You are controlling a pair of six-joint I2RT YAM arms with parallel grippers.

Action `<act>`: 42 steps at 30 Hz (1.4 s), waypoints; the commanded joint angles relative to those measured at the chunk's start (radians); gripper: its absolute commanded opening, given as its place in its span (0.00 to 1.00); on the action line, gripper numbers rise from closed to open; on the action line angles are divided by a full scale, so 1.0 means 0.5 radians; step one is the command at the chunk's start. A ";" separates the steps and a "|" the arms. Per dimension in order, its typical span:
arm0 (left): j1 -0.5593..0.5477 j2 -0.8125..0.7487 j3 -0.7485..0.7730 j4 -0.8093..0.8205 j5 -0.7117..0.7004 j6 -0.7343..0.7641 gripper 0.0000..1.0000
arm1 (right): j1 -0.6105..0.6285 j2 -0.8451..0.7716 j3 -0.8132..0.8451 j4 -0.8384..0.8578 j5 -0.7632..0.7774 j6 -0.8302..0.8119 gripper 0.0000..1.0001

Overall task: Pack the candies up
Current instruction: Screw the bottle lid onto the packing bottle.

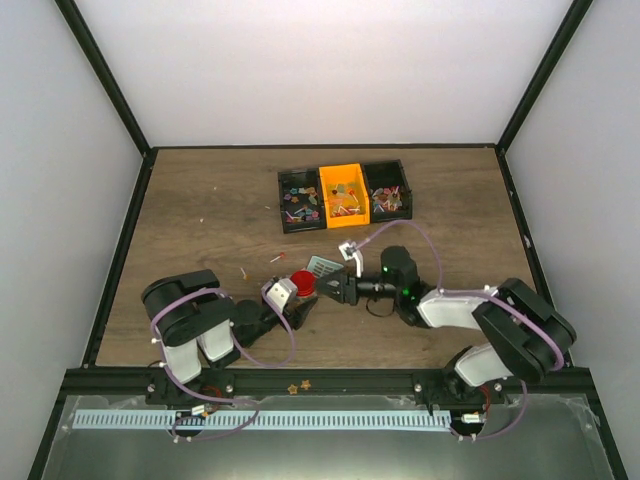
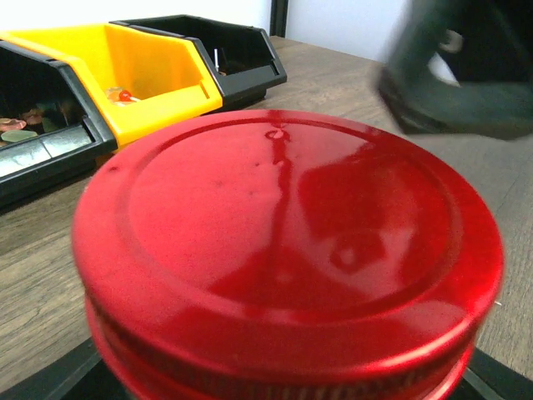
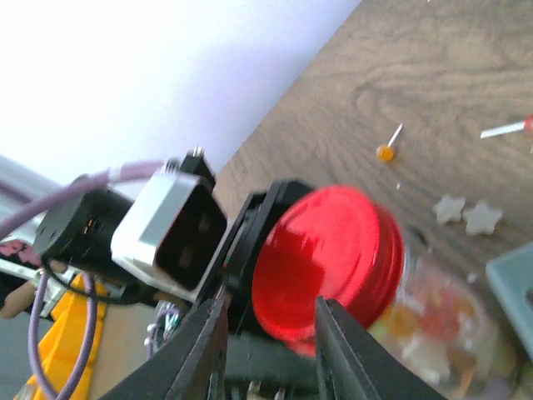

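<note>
A clear jar (image 3: 429, 329) with candies inside it wears a red round lid (image 1: 303, 281), which fills the left wrist view (image 2: 283, 250). My left gripper (image 1: 293, 293) is shut on the jar below the lid, with the jar upright near the table's front. My right gripper (image 1: 331, 289) is at the lid from the right; its fingers (image 3: 333, 333) stand apart in front of the lid's face and hold nothing. More candies (image 1: 299, 200) lie in the bins at the back. A teal scoop (image 1: 321, 266) rests just behind the lid.
Three bins stand in a row at the back: black (image 1: 285, 212), orange (image 1: 343, 172), black (image 1: 385, 166). A few loose sweets (image 3: 385, 152) and two small stars (image 3: 466, 214) lie on the wood. Black frame posts edge the table.
</note>
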State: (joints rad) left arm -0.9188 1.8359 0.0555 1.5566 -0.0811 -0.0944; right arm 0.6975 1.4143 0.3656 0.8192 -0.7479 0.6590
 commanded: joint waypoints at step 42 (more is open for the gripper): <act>0.002 0.154 -0.353 0.430 -0.021 -0.152 0.71 | -0.044 0.504 0.153 0.238 -0.349 -0.012 0.01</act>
State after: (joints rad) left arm -0.9230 1.8336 0.0521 1.5562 -0.0853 -0.0772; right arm 0.6407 1.6417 0.5011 0.9134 -0.8059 0.6067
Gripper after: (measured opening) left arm 0.709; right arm 0.011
